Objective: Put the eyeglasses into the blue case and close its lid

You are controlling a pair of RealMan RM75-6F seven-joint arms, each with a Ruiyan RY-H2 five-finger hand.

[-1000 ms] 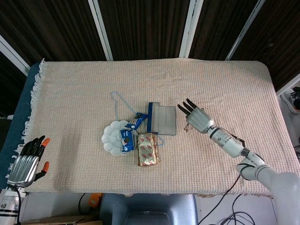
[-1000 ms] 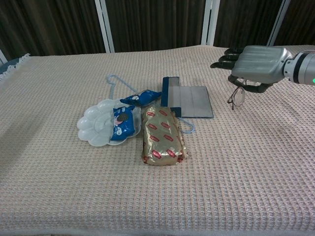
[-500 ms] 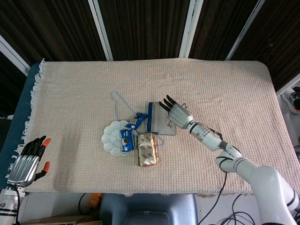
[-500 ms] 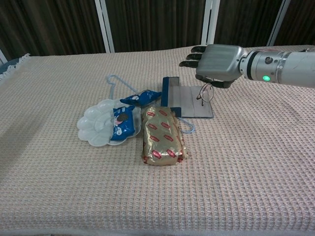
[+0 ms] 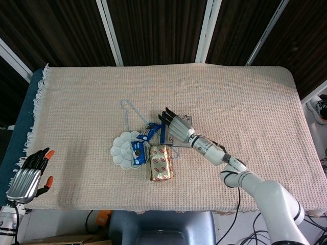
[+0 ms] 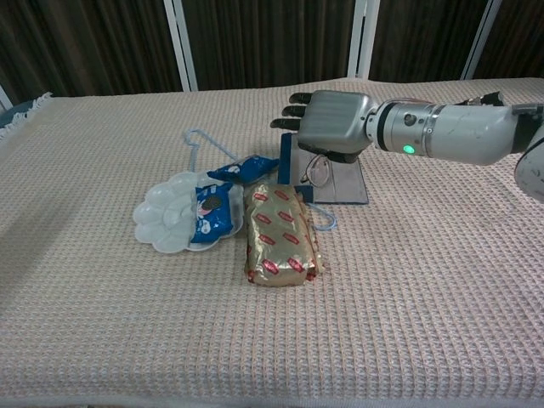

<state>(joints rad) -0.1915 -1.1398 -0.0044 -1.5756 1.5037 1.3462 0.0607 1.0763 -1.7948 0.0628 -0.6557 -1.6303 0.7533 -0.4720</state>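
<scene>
My table wore a beige waffle cloth. On it lay the open blue case, a white palette, a gold packet and a blue hanger.

Your right robot hand covers part of the blue case and the upper part of the eyeglasses, so you cannot see how they are gripped. From the head view the glasses are hidden entirely. Your left robot hand is over the worktop's front left corner.
</scene>
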